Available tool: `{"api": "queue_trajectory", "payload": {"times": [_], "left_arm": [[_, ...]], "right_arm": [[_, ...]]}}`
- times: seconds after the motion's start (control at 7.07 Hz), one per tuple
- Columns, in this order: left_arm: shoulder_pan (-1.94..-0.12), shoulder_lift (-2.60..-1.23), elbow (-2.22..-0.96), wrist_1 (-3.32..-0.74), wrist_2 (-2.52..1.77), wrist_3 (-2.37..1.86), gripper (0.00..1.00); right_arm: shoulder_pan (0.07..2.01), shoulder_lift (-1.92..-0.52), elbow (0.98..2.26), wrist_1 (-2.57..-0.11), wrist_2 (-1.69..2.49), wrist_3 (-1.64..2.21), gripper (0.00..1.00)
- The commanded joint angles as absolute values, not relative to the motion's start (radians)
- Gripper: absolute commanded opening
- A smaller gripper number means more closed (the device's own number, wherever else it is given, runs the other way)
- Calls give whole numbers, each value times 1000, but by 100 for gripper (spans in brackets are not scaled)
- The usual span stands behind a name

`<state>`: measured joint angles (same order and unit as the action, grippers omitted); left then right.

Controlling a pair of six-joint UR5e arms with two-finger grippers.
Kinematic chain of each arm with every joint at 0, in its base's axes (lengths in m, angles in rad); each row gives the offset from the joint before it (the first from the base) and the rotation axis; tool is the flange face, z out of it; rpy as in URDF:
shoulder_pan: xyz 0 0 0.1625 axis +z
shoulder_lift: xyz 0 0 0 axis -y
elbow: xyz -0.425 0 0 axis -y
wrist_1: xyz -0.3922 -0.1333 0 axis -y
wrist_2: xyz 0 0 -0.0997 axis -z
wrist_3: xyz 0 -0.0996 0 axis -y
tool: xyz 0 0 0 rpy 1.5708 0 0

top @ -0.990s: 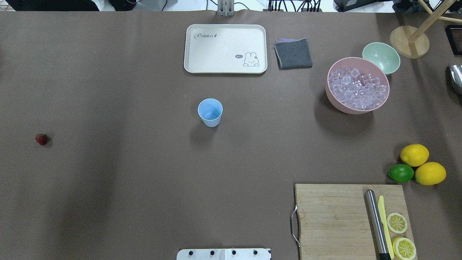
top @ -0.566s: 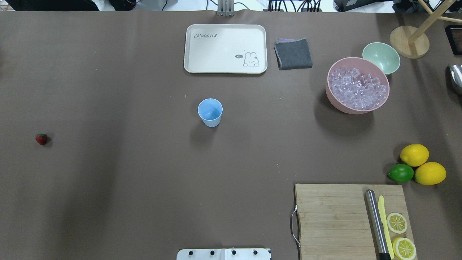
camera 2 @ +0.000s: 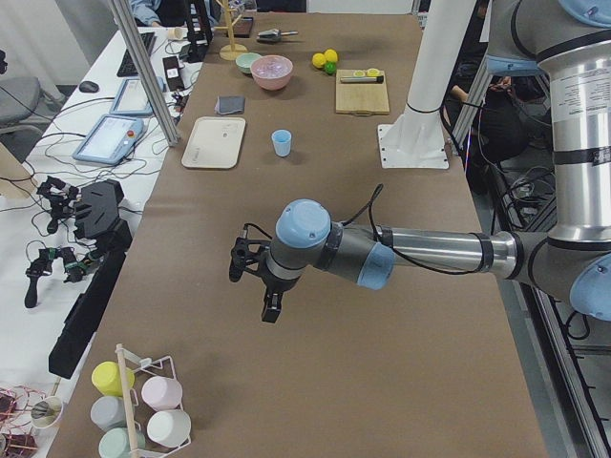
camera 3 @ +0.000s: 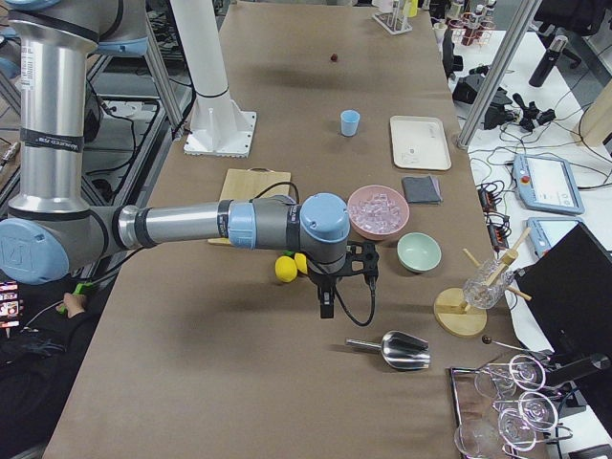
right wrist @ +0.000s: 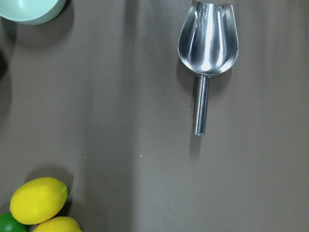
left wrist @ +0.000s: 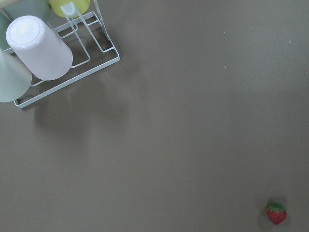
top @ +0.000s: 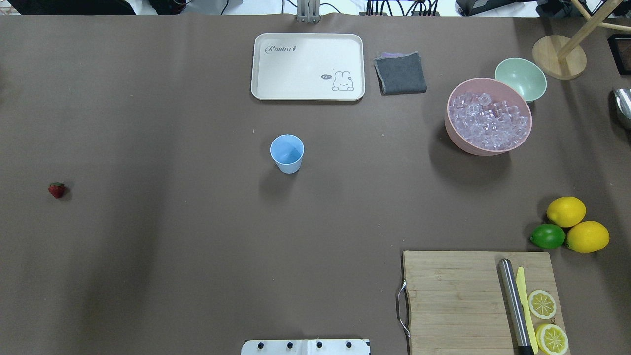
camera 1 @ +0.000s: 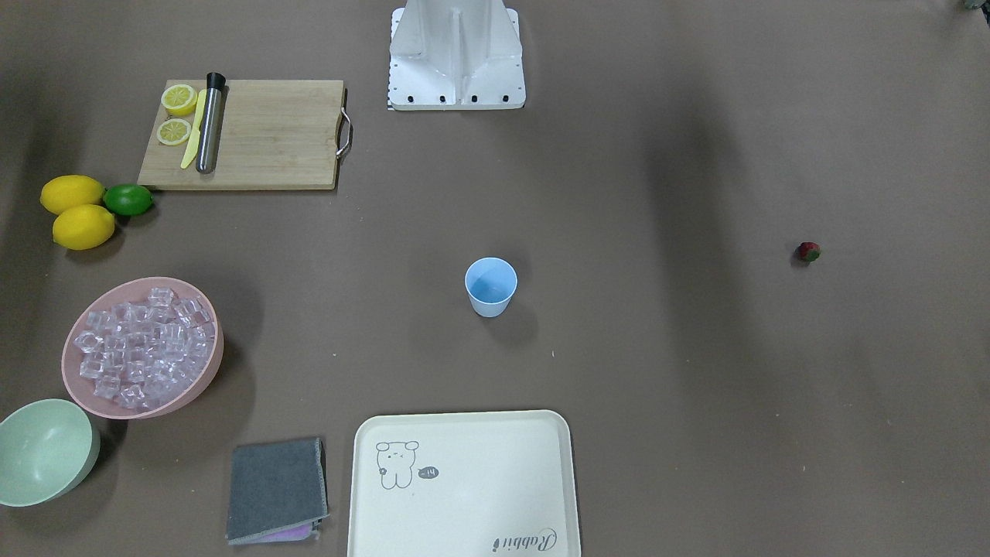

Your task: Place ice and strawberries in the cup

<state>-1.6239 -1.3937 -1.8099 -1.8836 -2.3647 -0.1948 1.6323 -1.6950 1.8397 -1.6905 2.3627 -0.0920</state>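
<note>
Fingers on the left gripper point(camera 2: 270, 307) and the right gripper point(camera 3: 325, 302) hang above the brown table point(top: 197, 222), and they look open. The blue cup point(top: 287, 153) stands upright in the middle with nothing in it. 1 red strawberry point(top: 56, 190) lies far off on the left, and the ice point(top: 488, 123) fills the pink bowl point(top: 453, 134) on the right.

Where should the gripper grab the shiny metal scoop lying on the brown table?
The shiny metal scoop lies flat, bowl facing up. Probably best to take its thin straight handle from straight above, jaws closing across its width. The bowl is much wider, and nothing lies against the handle.
</note>
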Motion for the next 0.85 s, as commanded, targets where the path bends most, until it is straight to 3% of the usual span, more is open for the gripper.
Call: {"api": "queue_trajectory", "payload": {"times": [0.0, 0.42, 0.71], "left_arm": [[-1612, -1402, -1802, -1884, -2361, -195, 98], [-1611, -1402, -1767, -1896, -2358, -184, 98], [-1611, -1402, -1770, -1916, -2358, -184, 98]], "right_arm": [[1634, -1697, 1839, -1690, 2362, -92, 99], [1632, -1686, 1841, -1689, 2362, -92, 99], [1587, -1608, 1845, -1689, 2356, -62, 99]]}}
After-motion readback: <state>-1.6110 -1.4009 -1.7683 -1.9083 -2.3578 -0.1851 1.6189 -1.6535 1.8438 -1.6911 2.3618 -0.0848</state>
